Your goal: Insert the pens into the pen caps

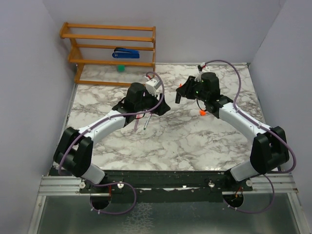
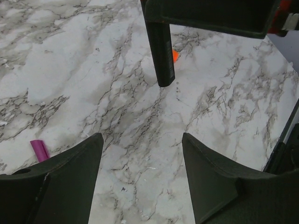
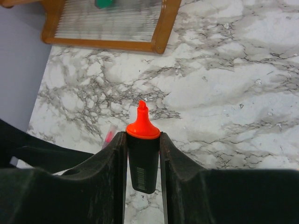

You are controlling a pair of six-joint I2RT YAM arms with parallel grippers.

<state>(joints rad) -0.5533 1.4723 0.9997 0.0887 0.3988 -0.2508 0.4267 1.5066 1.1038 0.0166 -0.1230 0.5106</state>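
Above the marble tabletop (image 1: 185, 141), shows the left claw (image 2: 141, 137) spread wide and empty, facing the right claw (image 3: 142, 134) pinched onto the black marker (image 3: 142, 163), long axis across the fingers, orange tip outward, and places the orange cap (image 1: 202, 113) on the tabletop just behind, nearer the right arm.

The left arm (image 1: 105, 124) and right arm (image 1: 241, 121) are clad in white and jointed in black; purple cables (image 1: 225, 61) are looped behind the jaws.

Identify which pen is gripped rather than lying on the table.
The short black marker with the orange tip, clamped in the right gripper; the slim silver-grey pen lies loose on the table.
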